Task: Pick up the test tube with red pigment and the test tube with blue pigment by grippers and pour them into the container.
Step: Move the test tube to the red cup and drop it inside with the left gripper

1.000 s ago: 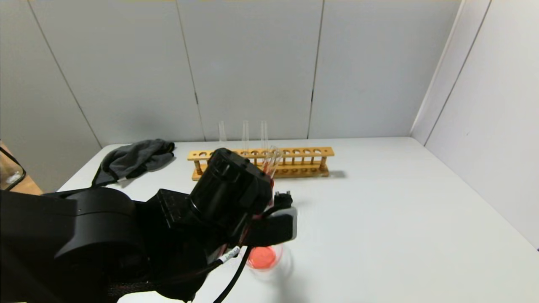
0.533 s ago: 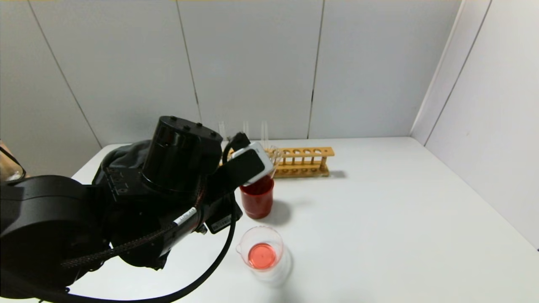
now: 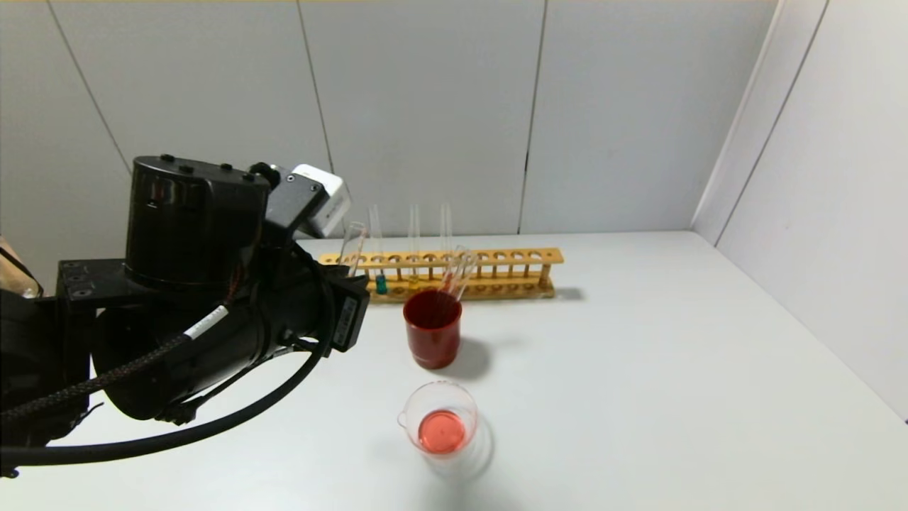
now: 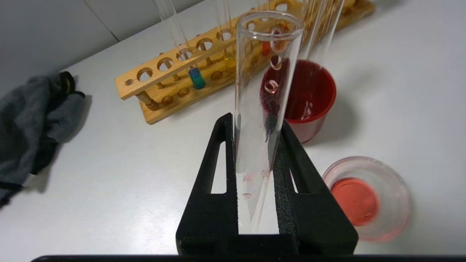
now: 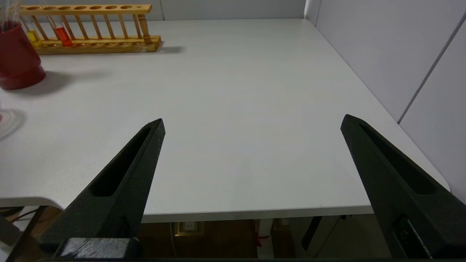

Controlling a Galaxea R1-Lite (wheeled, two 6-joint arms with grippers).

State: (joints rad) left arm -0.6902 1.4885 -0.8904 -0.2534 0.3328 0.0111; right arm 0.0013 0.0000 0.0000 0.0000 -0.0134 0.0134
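The left gripper (image 4: 255,127) is raised above the table's (image 3: 638,369) left half, its jaws clamped on an emptied test tube (image 4: 260,109) that carries only reddish droplets on the glass; this appears to be the test tube with red pigment, though another tube holding orange-red liquid (image 5: 62,34) stands in the wooden rack (image 3: 496,273). The test tube with blue pigment (image 3: 381,282) stands upright in the rack, toward its left end. The rack lies along the rear of the table, near the back wall. A dark-red cup (image 3: 433,328) stands just in front of the rack, holding tilted empty tubes. The container (image 3: 441,426) sits nearer the front edge, apart from the cup, with red liquid pooled in its base. A grey cloth (image 4: 32,116) lies at the rear left corner. The right gripper (image 5: 251,125) hangs at the front edge on the right, jaws spread wide; the table's right half ahead of it is bare up to the side wall.
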